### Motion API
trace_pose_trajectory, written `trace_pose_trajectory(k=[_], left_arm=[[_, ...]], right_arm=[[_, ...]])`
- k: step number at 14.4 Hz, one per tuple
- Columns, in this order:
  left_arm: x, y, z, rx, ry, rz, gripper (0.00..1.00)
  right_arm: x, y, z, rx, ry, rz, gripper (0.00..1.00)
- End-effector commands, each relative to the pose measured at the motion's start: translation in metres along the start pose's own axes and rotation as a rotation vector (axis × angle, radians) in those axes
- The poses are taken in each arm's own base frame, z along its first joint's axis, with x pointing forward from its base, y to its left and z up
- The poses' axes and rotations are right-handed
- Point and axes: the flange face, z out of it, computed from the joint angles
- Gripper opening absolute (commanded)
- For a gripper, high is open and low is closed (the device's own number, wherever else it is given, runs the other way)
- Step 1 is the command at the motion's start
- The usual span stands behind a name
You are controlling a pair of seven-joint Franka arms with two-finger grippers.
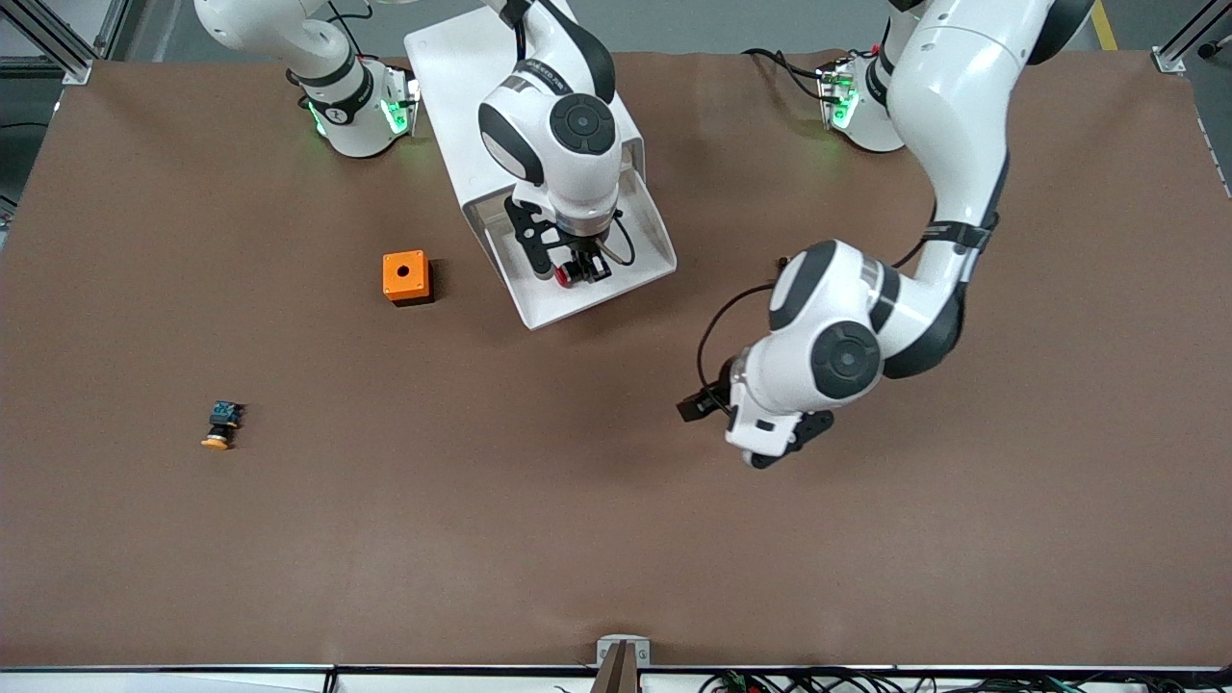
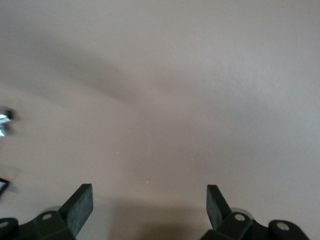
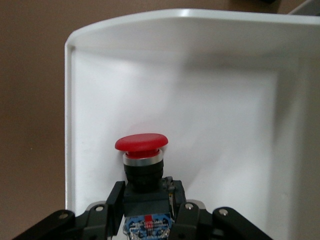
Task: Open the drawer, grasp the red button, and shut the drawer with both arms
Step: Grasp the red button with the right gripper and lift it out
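Brown table [image 1: 616, 539]: orange box [image 1: 405, 276], yellow-capped button [image 1: 222, 425], drawer unit [image 1: 539, 154]

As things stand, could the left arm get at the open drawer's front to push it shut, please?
Probably yes. The left gripper, open and holding nothing, hangs over bare table, and nothing lies between it and the white drawer. The right gripper, shut on the red button, is inside the drawer, though.

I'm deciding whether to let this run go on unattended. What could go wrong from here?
The right claw grips the red button only by its dark body, low inside the open drawer; it may slip or catch the drawer wall when lifted. The left claw, open over bare table, must still reach the drawer to close it.
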Motion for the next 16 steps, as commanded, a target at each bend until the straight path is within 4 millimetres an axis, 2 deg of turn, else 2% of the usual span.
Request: trace_pose_trajectory(k=[1,3,4,6,7,9,12,13,15,16], left_arm=[[-0.029,0.005,0.037,0.035,0.002,0.01,1.0],[-0.049,0.008,0.052,0.064,-0.012,-0.003,1.0],[-0.065,0.012,0.06,0.077,-0.016,-0.019,1.0],[-0.092,0.019,0.075,0.103,-0.025,-0.052,1.0],[-0.109,0.025,0.083,0.115,-0.03,-0.069,1.0],[-0.143,0.034,0.095,0.133,-0.04,-0.094,1.0],[-0.195,0.043,0.106,0.157,-0.054,-0.102,1.0],[-0.211,0.044,0.105,0.16,-0.058,-0.104,1.0],[-0.249,0.043,0.115,0.185,-0.087,-0.114,1.0],[-0.264,0.043,0.116,0.193,-0.096,-0.125,1.0]], right_arm=[[0.013,-0.008,-0.018,0.014,-0.004,0.018,0.0],[0.042,-0.019,-0.052,-0.024,-0.028,-0.017,0.0],[0.064,-0.023,-0.073,-0.047,-0.071,-0.062,0.0],[0.125,-0.023,-0.101,-0.056,-0.105,-0.177,0.0],[0.163,-0.021,-0.109,-0.059,-0.118,-0.284,0.0],[0.241,-0.018,-0.109,-0.049,-0.141,-0.441,0.0],[0.344,-0.015,-0.094,-0.008,-0.147,-0.615,0.0],[0.371,-0.012,-0.082,0.009,-0.136,-0.665,0.0],[0.432,0.002,-0.051,0.06,-0.111,-0.781,0.0],[0.452,0.009,-0.032,0.082,-0.091,-0.831,0.0]])
